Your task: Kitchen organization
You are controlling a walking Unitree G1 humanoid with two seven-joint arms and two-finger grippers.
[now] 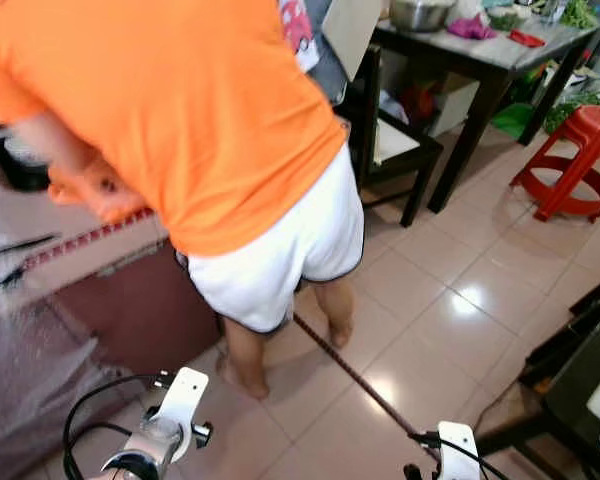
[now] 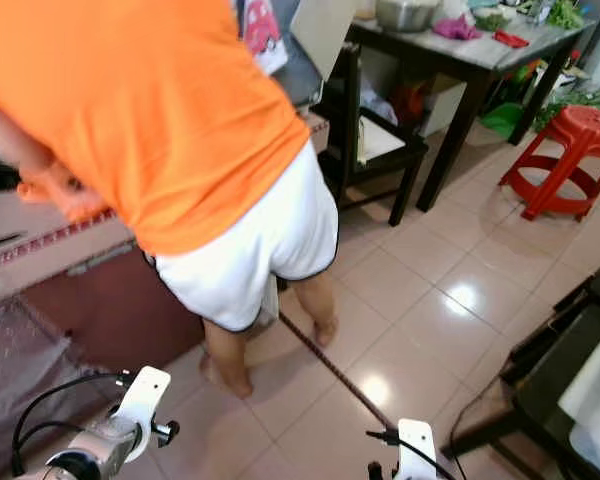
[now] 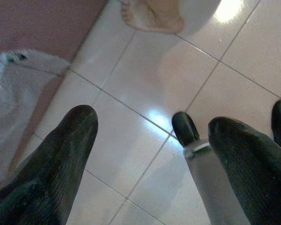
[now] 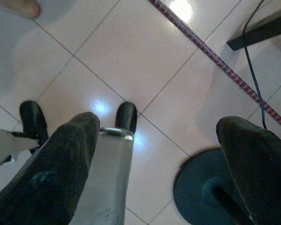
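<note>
At the bottom edge of the left eye view, nearest the camera, sit the two wrists: the left arm (image 1: 160,435) with its silver joint, white bracket and looped black cable, and the white top of the right arm (image 1: 457,446). Both hang low over the pale glossy floor tiles (image 1: 450,310), which throw back ceiling light. No writing can be read anywhere. A person in an orange shirt (image 1: 180,100) and white shorts (image 1: 280,250), barefoot, bends over a counter (image 1: 70,245) with a reddish patterned edge and a dark red front; this person stands between the robot and the counter and hides most of it. What the kitchen work concerns I cannot single out; a few dark utensils lie on the counter at left. Behind stands a dark table (image 1: 480,60) carrying a metal bowl (image 1: 420,12), a pink cloth and greens, with a red plastic stool (image 1: 580,155) beside it. A dark striped line (image 1: 350,375) runs across the tiles.

The right eye view shows the same scene, with a dark piece of furniture (image 2: 570,390) at the right edge.

In the left wrist view the left gripper (image 3: 152,136) points down at the tiles, its two black fingers (image 3: 65,154) spread apart with nothing between them; a bare foot (image 3: 152,16) is at the far edge.

In the right wrist view the right gripper (image 4: 157,140) likewise hangs with its fingers (image 4: 61,159) wide apart and holding nothing, over tiles, the striped line (image 4: 215,56) and a round dark base (image 4: 206,187)
</note>
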